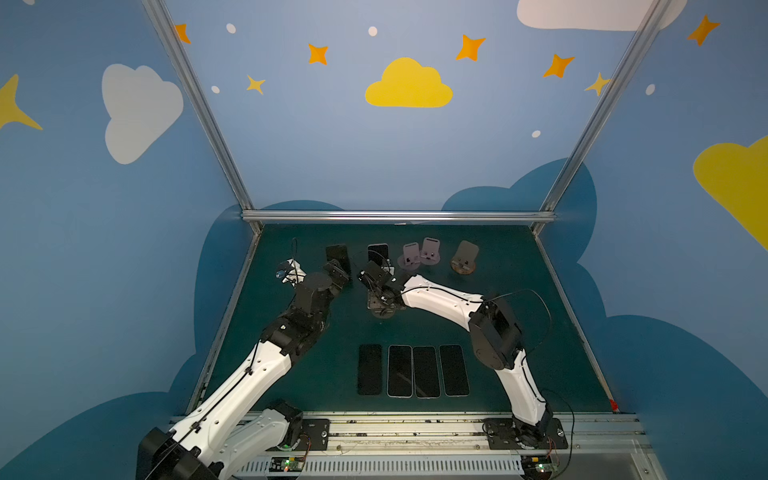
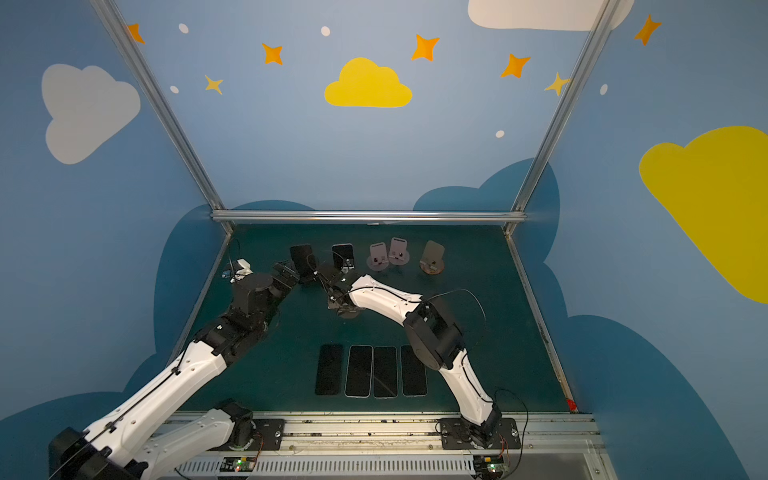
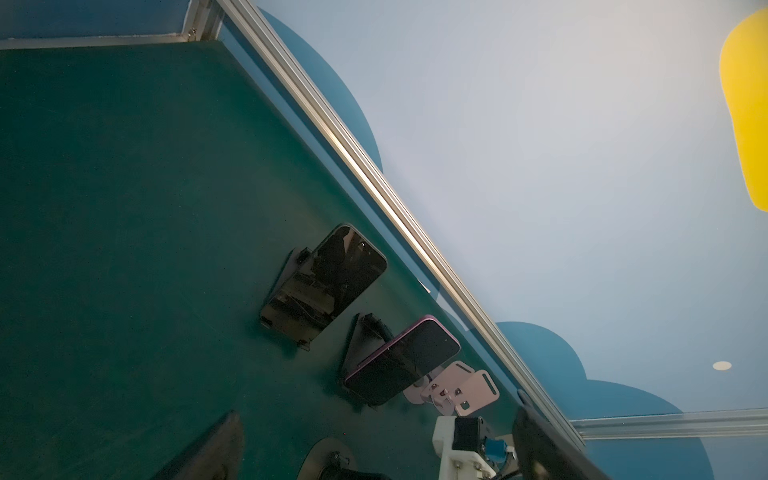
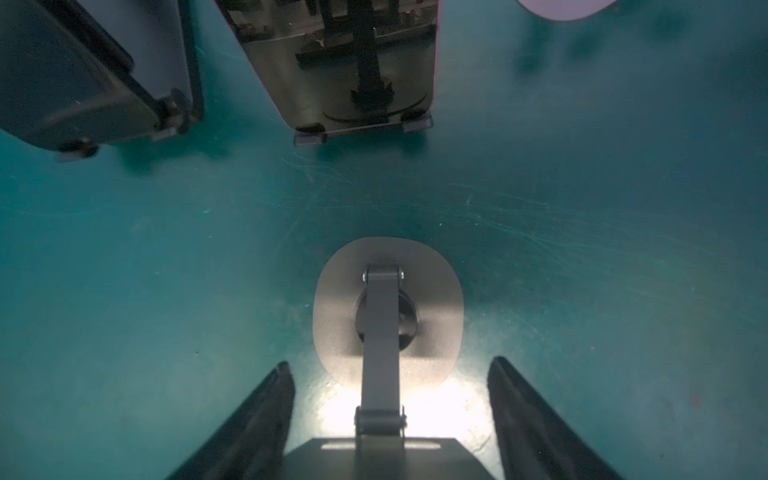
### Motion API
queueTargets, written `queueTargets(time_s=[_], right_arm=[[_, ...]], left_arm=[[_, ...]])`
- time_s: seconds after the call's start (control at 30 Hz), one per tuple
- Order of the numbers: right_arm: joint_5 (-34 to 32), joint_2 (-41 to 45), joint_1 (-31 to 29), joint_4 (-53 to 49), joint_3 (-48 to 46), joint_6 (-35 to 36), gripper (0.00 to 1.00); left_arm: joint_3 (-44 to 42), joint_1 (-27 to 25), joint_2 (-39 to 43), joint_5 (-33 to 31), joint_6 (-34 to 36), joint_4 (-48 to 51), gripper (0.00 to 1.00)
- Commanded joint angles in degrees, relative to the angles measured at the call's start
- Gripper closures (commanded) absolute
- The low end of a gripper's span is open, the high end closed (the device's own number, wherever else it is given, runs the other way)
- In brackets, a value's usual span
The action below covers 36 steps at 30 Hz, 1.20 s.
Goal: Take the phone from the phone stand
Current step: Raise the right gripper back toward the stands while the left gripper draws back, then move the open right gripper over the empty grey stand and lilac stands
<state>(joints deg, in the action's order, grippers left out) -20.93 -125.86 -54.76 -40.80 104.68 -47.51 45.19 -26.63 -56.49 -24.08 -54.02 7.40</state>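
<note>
The dark green tabletop [image 1: 519, 332] carries six stands and six phones. Four dark slab phones [image 1: 426, 372] lie flat in a row near the front, clear of any stand, so that much of the job looks done.

Two phones are left at the back. A black phone [image 1: 336, 254] leans on a black stand [image 3: 296, 266]. Just beside it, a pink-edged phone [image 3: 405, 359] leans on a second dark stand [image 3: 361, 336].

Further along the back are a pair of empty pink stands [image 1: 430, 251], close together, and a tan wood-look stand [image 1: 464, 257], also empty. A grey metal stand [image 4: 432, 291] with an oval base sits apart in mid-tabletop. As far as the views show, it holds no phone.

The left gripper [image 1: 338, 272] is spread wide and holds nothing. It is just in front of the black phone, which I judge to be the next one to come off.

The right gripper [image 4: 390, 365] hangs over the grey metal stand with its jaws either side of the stand's back plate. Whether they press on the plate I cannot tell.
</note>
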Motion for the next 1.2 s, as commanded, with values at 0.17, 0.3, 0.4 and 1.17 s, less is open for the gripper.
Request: queueTargets(time_s=[0.17, 0.3, 0.4, 1.17], right_arm=[[-3.6, 3.8, -0.1, 2.2, -2.2, 3.4, 0.47], [-6.6, 7.4, 0.3, 3.5, -5.1, 7.2, 0.48], [-8.7, 9.3, 2.3, 3.7, -7.0, 10.0, 0.47], [1.2, 5.2, 19.2, 6.3, -6.3, 23.1, 0.46]], left_arm=[[0.3, 1.1, -1.3, 4.3, -0.8, 0.3, 0.00], [0.2, 1.2, -1.5, 4.5, -0.8, 0.1, 0.00], [0.2, 1.3, -1.5, 5.2, -0.6, -0.2, 0.00], [0.5, 1.9, -3.7, 8.5, 0.4, -1.3, 0.00]])
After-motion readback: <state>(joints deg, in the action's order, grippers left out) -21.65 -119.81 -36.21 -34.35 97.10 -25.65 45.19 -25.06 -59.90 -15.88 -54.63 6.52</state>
